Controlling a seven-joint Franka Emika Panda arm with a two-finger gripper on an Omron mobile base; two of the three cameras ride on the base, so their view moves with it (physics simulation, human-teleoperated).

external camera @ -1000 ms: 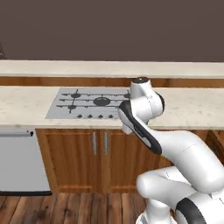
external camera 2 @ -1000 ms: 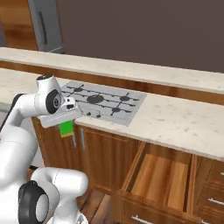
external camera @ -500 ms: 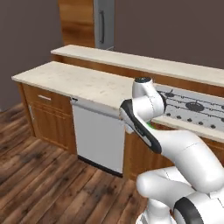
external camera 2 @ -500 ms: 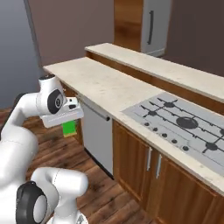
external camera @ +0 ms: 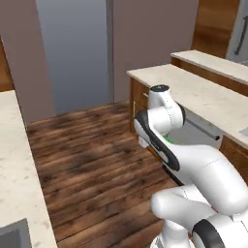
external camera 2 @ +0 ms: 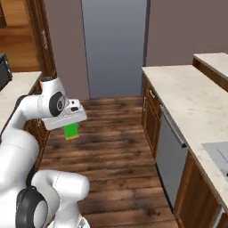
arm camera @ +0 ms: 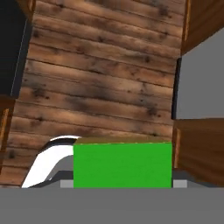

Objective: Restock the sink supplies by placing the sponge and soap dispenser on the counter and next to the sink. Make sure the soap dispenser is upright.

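Over the wooden floor (arm camera: 100, 83):
Gripper (external camera 2: 70, 127): jaws clamped on the sponge (arm camera: 122, 165)
Counter (external camera 2: 187, 95): well apart, right

Around me lies a dark wooden plank floor (external camera: 92, 160). Ahead stands a tall grey panel (external camera 2: 113, 44) set between mauve walls (external camera: 150, 34). Brown wooden cabinets (external camera 2: 151, 118) run along one side, with a grey appliance front (external camera 2: 167, 153) built into them.
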